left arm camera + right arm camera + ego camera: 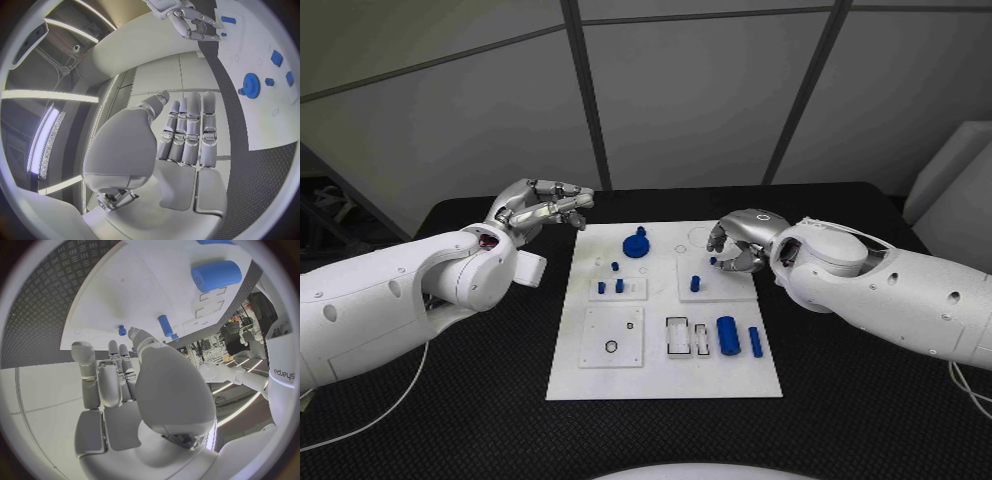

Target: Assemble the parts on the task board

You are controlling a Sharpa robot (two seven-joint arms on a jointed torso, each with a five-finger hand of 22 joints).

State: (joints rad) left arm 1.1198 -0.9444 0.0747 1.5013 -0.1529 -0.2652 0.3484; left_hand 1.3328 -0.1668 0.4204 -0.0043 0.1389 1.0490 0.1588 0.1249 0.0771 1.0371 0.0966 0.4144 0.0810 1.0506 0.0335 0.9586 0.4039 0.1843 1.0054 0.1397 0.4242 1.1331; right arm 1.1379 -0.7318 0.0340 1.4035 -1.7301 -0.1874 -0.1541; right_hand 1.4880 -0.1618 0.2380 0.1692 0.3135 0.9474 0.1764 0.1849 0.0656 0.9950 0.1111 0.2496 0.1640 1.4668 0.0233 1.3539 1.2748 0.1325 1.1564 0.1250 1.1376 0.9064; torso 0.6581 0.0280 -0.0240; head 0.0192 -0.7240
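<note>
— Where are the hands?
— The left hand [545, 208] hovers empty, fingers loosely apart, beside the white rectangular task board [664, 380]. A round blue plastic gear [636, 246] lies on the board.
— The right?
— The right hand [737, 243] curls over a small blue peg [713, 261]; whether it pinches, I cannot tell.

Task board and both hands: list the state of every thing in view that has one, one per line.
task board: flat on the black table.
blue gear: lying on the board's far part.
large blue cylinder: lying on its side.
slim blue pin: lying flat beside it.
left hand: holding nothing, off the board.
right hand: fingers curled over a small blue peg.
</note>
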